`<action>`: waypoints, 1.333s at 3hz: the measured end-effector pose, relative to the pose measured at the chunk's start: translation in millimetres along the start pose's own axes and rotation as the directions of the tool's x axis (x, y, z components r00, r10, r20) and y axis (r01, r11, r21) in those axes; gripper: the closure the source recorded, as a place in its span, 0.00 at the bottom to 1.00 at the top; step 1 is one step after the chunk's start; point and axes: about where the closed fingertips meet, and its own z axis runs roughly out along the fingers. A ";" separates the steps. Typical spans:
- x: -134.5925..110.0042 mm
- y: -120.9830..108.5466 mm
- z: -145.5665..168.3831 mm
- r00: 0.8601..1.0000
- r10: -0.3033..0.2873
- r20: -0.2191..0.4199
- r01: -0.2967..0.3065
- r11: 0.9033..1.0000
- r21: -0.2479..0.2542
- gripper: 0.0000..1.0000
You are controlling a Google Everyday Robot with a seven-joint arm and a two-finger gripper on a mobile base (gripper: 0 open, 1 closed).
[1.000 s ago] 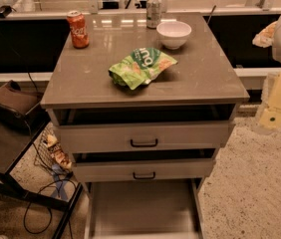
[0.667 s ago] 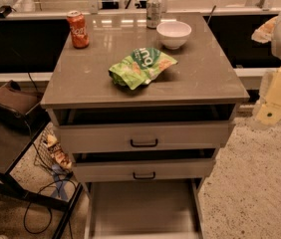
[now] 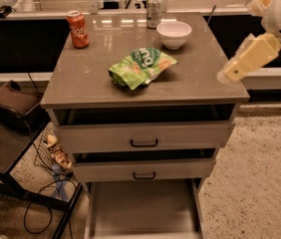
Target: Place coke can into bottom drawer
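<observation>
The coke can [image 3: 77, 29] stands upright at the far left corner of the cabinet top [image 3: 85, 86]. The bottom drawer [image 3: 143, 208] is pulled open at the foot of the cabinet, and its grey floor is bare. My gripper [image 3: 230, 73] hangs on the cream arm at the right edge of the cabinet top, above its right front corner. It is far from the can and nothing shows in it.
A green chip bag [image 3: 140, 66] lies mid-top. A white bowl [image 3: 174, 34] and a silver-grey can [image 3: 153, 10] stand at the back. The two upper drawers [image 3: 143, 136] are slightly ajar. A low stand with a bag [image 3: 11, 108] and cables [image 3: 46, 208] lie to the left.
The arm with the gripper has moved up and to the left, from beside the cabinet to over its right edge. The can and the drawers have not moved.
</observation>
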 end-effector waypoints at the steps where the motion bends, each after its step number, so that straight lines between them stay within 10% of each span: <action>1: -26.1 -13.4 30.6 0.972 0.132 0.194 -0.137 0.991 0.010 0.00; 4: -58.3 -22.3 43.0 0.945 0.136 0.297 -0.155 0.987 0.040 0.00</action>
